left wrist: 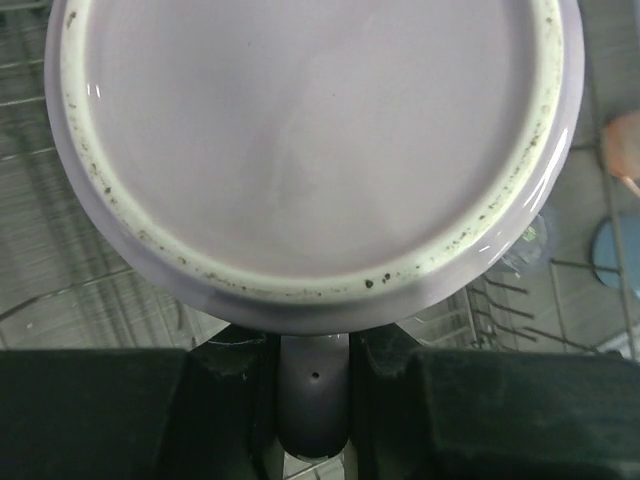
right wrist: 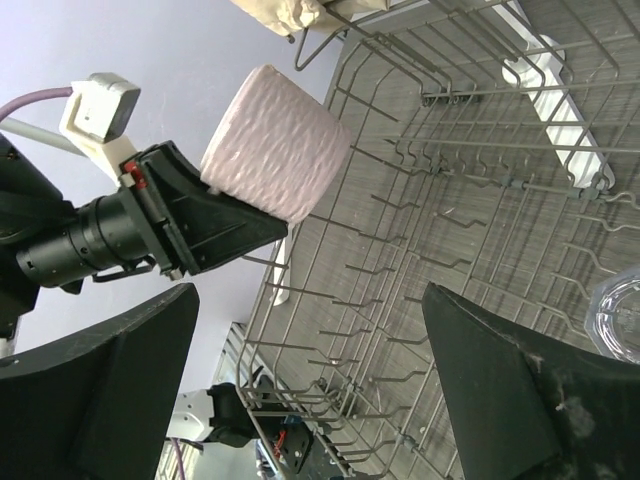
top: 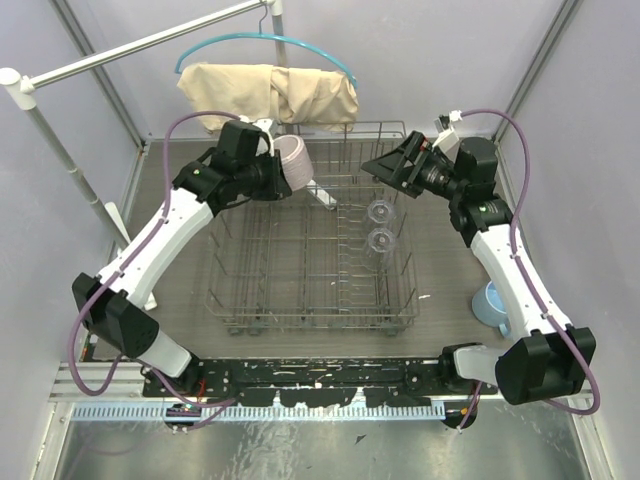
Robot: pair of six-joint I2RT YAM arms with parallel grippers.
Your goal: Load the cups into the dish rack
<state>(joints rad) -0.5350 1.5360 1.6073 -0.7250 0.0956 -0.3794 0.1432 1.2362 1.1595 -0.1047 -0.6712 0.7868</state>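
Above the grey woven worktop, enclosed by lilac walls, a mauve-pink handled mug is clamped by the left jaws at eleven o'clock of the grey wire dish rack; the right jaws are parted.

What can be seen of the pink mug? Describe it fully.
The pink mug looks ceramic: rippled outer wall, smooth pale underside, cream foot ring speckled dark. It is empty and tipped, held in the air over the far left of the rack. The left fingers clamp its handle; nothing else touches it.
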